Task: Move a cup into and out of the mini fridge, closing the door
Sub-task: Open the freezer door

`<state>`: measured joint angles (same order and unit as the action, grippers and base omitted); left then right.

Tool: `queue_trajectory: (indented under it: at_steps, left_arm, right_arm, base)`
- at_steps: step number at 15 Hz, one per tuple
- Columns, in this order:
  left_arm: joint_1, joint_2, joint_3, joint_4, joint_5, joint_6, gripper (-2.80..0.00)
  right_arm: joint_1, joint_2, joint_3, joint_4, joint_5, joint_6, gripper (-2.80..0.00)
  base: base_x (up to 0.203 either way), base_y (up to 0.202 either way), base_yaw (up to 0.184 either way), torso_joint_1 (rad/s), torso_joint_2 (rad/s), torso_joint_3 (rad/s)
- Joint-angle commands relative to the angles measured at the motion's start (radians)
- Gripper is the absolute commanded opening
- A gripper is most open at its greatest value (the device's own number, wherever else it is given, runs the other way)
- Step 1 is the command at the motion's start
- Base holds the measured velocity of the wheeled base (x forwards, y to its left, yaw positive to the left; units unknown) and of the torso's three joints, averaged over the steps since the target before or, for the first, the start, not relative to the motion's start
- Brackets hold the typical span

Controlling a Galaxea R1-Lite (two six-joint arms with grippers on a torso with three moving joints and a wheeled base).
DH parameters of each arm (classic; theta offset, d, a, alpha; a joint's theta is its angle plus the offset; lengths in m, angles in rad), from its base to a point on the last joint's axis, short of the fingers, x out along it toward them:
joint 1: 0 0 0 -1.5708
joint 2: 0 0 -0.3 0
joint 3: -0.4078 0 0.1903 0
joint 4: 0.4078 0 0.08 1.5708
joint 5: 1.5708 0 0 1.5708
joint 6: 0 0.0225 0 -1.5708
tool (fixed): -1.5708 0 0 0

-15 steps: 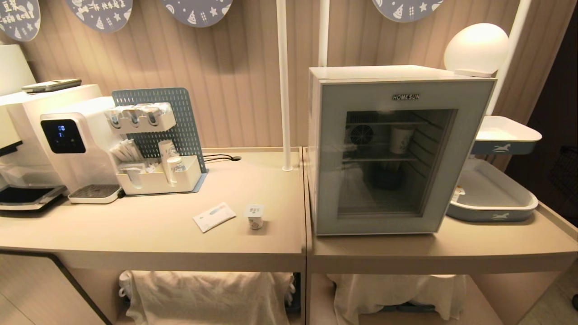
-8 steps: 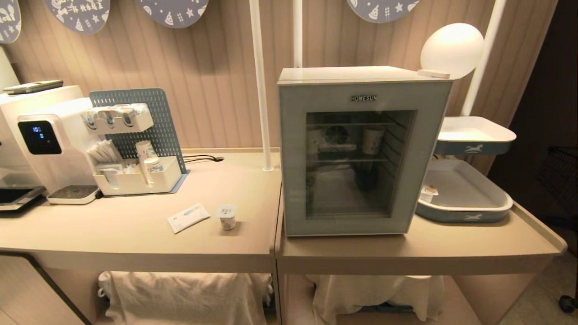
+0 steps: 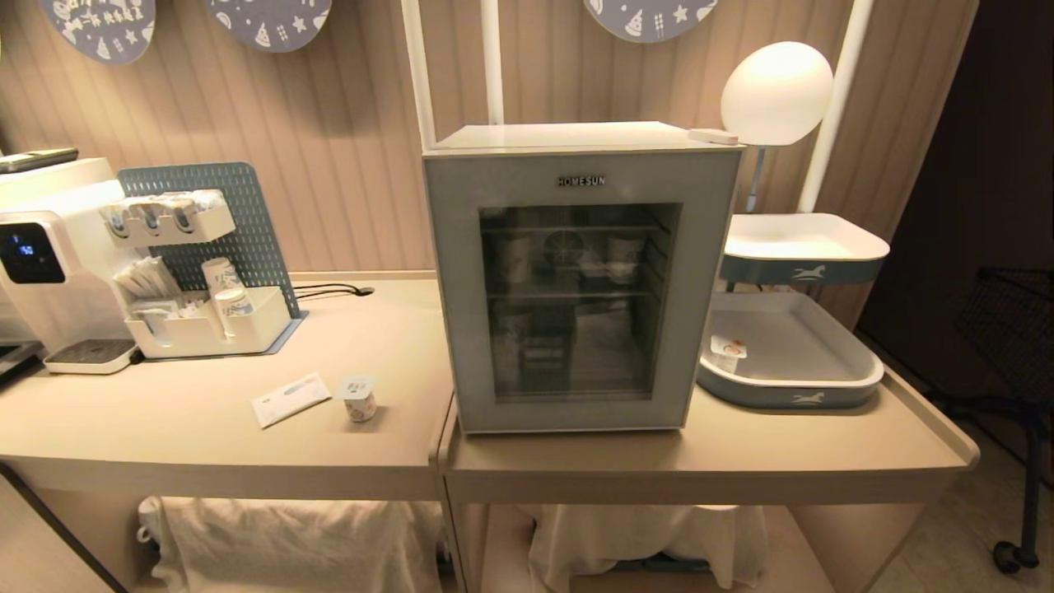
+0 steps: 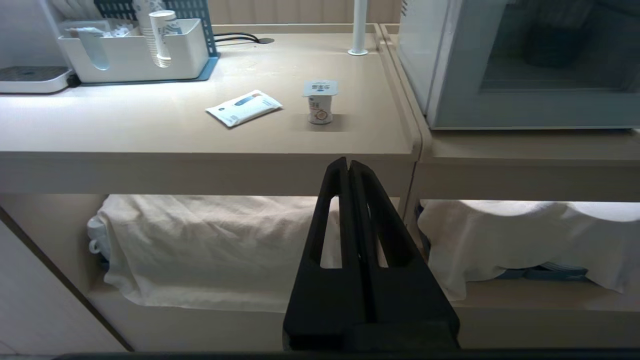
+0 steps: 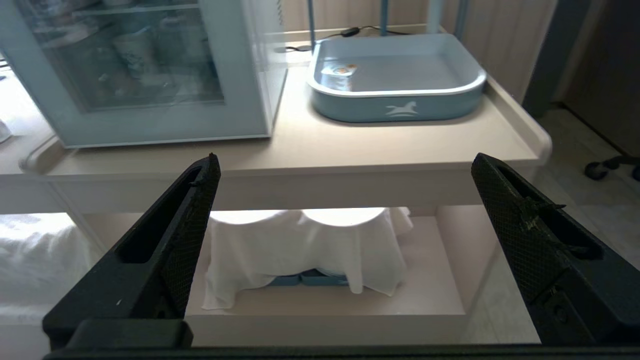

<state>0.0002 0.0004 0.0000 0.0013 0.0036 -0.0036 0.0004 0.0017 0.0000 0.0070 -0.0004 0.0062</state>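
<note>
The cup [image 3: 359, 399], a short white tub with a flat foil lid, stands upright on the left counter, a little left of the mini fridge [image 3: 568, 136]. The fridge's grey-blue glass door [image 3: 457, 288] is closed. Neither arm shows in the head view. In the left wrist view my left gripper [image 4: 348, 162] is shut on nothing, low in front of the counter's edge, with the cup [image 4: 320, 102] beyond it. My right gripper [image 5: 346, 157] stands wide open and empty before the right counter, the fridge door [image 5: 150, 127] ahead on one side.
A white packet [image 3: 290, 398] lies beside the cup. A water dispenser [image 3: 49, 272] and a cup organiser [image 3: 206, 321] stand at back left. Right of the fridge are stacked blue trays [image 3: 790, 395]; the lower holds another small tub [image 3: 726, 352]. White cloths [image 3: 288, 543] cover the shelf below.
The whole head view has slid left, so the camera has moved right and the fridge now sits near the centre. The cup, packet and fridge keep their places on the counters.
</note>
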Motion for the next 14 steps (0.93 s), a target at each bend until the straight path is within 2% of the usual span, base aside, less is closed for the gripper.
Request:
queue_trajectory:
  at_steps: [1,5,10,14]
  left_arm:
    - [0.000,0.000,0.000,0.000,0.001,-0.001,-2.80]
    - [0.000,0.000,0.000,0.000,0.001,-0.001,-2.80]
    - [0.000,0.000,0.000,0.000,0.001,0.000,-2.80]
    - [0.000,0.001,-0.031,0.001,0.007,0.008,-2.80]
  right_arm:
    - [0.000,0.001,0.000,-0.001,0.000,0.000,0.00]
    - [0.000,0.001,0.000,-0.001,0.000,0.000,0.00]
    - [0.000,0.001,0.000,0.000,0.000,0.000,0.00]
    - [0.000,0.001,0.000,-0.001,0.000,-0.002,0.00]
  base:
    - [0.000,-0.065,-0.002,0.000,0.00,0.005]
    - [0.000,0.000,0.000,0.000,0.00,0.000]
    - [0.157,0.000,0.000,0.003,0.00,0.003]
    - [0.000,0.000,0.000,0.000,0.00,0.000]
